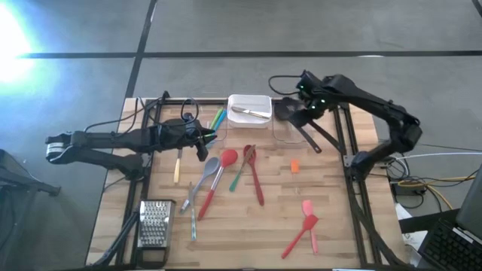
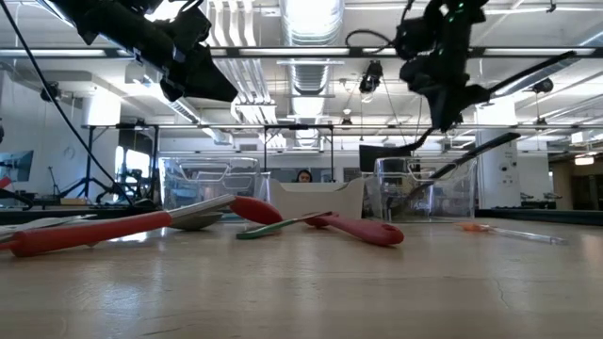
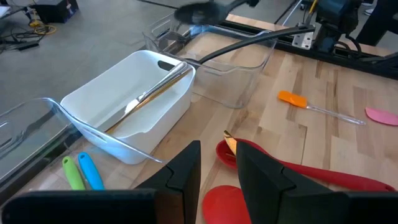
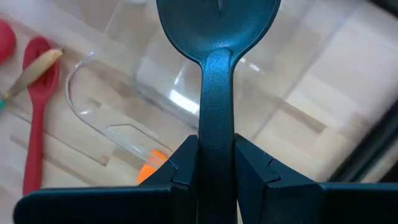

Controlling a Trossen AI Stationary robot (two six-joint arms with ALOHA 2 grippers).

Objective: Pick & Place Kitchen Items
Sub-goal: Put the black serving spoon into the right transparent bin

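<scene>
My right gripper (image 1: 305,111) is shut on a black spoon (image 4: 217,37) above the right clear bin (image 1: 290,126) at the far edge. Another black spoon (image 1: 315,140) leans in that bin, its handle sticking out over the rim. My left gripper (image 1: 202,143) is open and empty. It hovers over the table beside the left clear bin (image 1: 213,124), which holds a green and a blue utensil (image 3: 83,172). Just ahead of its fingers lie red spoons (image 3: 292,171). A white bin (image 1: 249,110) between the clear bins holds metal cutlery (image 3: 152,93). My right gripper pinches the black spoon's handle (image 4: 216,118) between its two fingers, just behind the bowl. The handle runs along the fingers and the bowl (image 4: 217,18) sticks out ahead of the fingertips. The spoon is lifted clear, over the clear bin.
Red, grey and green-handled spoons (image 1: 226,169) lie mid-table. A wooden-handled utensil (image 1: 178,170) lies to their left. Two pink spatulas (image 1: 307,222) lie near right, with a small orange piece (image 1: 295,166) beyond them. A metal grater (image 1: 154,223) and small cutlery (image 1: 193,223) lie near left.
</scene>
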